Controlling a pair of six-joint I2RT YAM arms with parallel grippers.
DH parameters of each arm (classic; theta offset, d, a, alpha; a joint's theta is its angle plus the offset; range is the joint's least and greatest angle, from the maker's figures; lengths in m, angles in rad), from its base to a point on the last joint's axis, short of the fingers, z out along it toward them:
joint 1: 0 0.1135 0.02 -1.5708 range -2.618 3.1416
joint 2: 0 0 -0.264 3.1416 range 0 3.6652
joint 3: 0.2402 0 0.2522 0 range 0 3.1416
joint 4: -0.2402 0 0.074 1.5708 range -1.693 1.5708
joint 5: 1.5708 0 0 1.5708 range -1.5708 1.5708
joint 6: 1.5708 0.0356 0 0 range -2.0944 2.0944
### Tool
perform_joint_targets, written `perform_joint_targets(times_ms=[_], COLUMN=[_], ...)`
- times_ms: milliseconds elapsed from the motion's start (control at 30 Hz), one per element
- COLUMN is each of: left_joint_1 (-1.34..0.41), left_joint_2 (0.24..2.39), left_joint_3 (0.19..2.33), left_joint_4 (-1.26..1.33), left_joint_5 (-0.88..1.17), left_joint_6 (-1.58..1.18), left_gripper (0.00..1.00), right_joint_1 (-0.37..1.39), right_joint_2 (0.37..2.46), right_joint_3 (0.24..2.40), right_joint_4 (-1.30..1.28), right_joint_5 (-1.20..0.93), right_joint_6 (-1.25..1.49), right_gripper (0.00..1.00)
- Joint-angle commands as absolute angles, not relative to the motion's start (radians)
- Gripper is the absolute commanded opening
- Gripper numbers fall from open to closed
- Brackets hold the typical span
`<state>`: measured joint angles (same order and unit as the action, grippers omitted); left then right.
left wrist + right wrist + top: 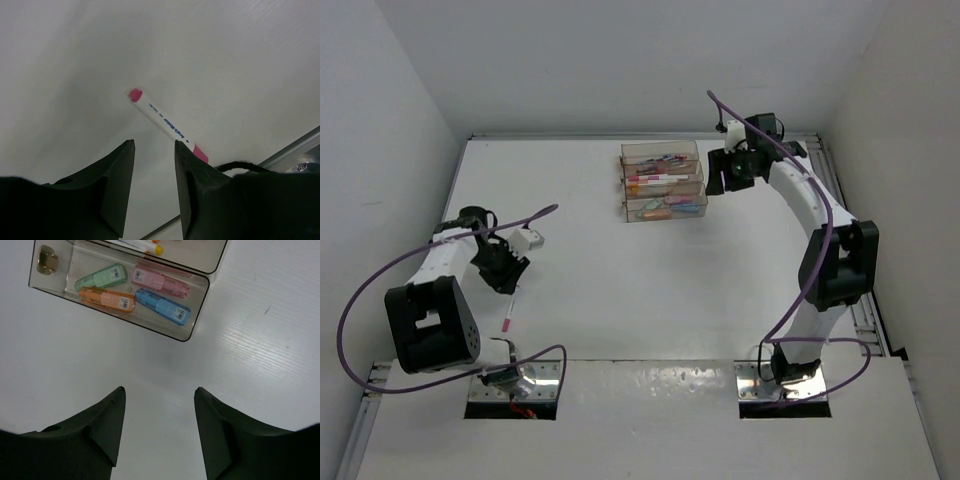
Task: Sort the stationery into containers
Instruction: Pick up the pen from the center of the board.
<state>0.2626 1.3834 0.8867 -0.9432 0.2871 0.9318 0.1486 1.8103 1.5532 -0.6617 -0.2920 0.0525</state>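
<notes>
White table (pixel 620 300), white walls (pixel 620 60) on three sides. Entries run left to right, with places reckoned from the containers (pixel 624 185).

Left gripper (pixel 154 142): well apart from the containers, off toward the near left corner. Fingers (pixel 117 175) stand apart with only bare table in the gap. Nothing is gripped.

Pen (pixel 167 126): white barrel, pink at both ends, flat on the table, well apart from the containers and not yet sorted. It lies beyond the fingertips, not between them, and slants away. Its near pink end sits just beside the tip of the finger on the right of the wrist view. Its far end points up and to the left.

Step in hand, as judged: pick-up of this pen. The gripper needs to go forward and a little toward the pen, so that the middle of the barrel, not a cap, falls between the fingers. The wrist should turn until the fingers cross the barrel squarely, and the tips should come down almost to the table before they shut. A pinch at one end would likely let the pen swing or roll out.

Containers: three clear trays in a stepped row at the far middle of the table. The nearest tray holds four stubby pieces (pixel 107 298), green, orange, pink and blue.

Right gripper (pixel 159 390): just beside the containers, at their right end. Fingers apart, empty, over bare table.
</notes>
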Motion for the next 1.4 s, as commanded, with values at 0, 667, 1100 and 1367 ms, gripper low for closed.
perform_joint_targets(times_ms=[0, 667, 1100, 1367], left_joint_1=[0.261, 0.167, 0.127, 0.029], left_joint_2=[1.377, 1.456, 1.598, 1.692], left_joint_3=[0.850, 0.680, 0.765, 1.015], left_joint_4=[-0.911, -0.709, -0.627, -0.571], left_joint_5=[0.241, 0.088, 0.075, 0.184], left_joint_6=[0.927, 0.624, 0.581, 0.621], left_gripper=[0.44, 0.36, 0.24, 0.00], right_joint_1=[0.156, 0.155, 0.156, 0.155], right_joint_2=[1.792, 1.772, 1.764, 1.737], right_joint_3=[1.545, 1.539, 1.545, 1.528], right_joint_4=[-0.630, -0.646, -0.653, -0.653], right_joint_5=[-0.282, -0.236, -0.221, -0.206], right_joint_6=[0.041, 0.021, 0.009, 0.008], right_gripper=[0.56, 0.56, 0.56, 0.54])
